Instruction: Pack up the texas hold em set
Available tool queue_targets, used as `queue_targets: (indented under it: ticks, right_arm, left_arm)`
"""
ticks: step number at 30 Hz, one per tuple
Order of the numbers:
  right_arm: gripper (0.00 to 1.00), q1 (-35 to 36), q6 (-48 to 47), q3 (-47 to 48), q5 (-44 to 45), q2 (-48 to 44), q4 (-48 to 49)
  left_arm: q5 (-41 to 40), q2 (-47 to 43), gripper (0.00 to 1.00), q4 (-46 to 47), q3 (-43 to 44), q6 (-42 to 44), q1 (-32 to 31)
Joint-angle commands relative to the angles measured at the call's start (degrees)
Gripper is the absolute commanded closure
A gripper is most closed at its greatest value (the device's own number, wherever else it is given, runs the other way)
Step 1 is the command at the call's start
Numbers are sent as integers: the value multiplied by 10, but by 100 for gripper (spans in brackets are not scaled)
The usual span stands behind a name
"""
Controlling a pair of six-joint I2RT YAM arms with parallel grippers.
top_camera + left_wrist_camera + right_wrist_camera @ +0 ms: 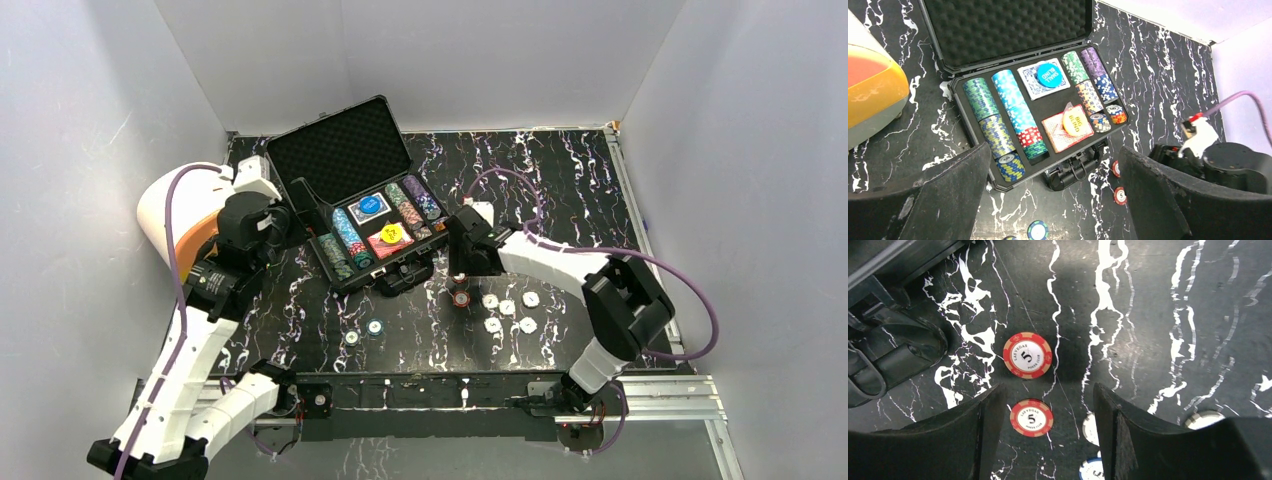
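The black case [340, 150] lies open at the back left, its foam lid [1008, 25] raised. Rows of multicoloured chips [998, 130], a blue card deck [1040, 82] and a red deck with the yellow button [1073, 122] sit in it. My left gripper [285, 225] is open and empty, left of the case; the left wrist view shows it [1054, 150] above the case's front. My right gripper [460, 275] is open, low over two red "5" chips; one [1031, 417] lies between its fingers, the other [1027, 355] just beyond. White chips [508, 307] and blue-green chips [374, 327] lie loose.
A big white-and-orange cylinder [180, 215] stands at the far left behind my left arm. The case handle [878, 355] juts out at the case's front, close to my right gripper. White walls enclose the table, and a metal rail [430, 395] runs along its near edge.
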Motion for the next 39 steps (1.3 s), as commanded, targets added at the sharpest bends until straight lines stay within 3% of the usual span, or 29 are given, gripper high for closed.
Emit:
queue_targets:
  ticks: [1,19,22,26,39]
  right_arm:
    - [30,0,0,15,-35,37,31]
    - [35,1,-65,64,-41,149,19]
    - [43,0,-60,63,-46,156,21]
    - [57,2,-39,51,-46,148,22]
    - [56,15,-21,50,-45,41,-35]
  left_arm:
    - [18,-2,2,10,-7,-7,-1]
    - [16,5,2,12,-15,-13,-1]
    - [15,5,2,12,-16,-13,-1]
    - [15,4,2,11,-16,-13,-1]
    - [23,4,2,13,-22,-18,-1]
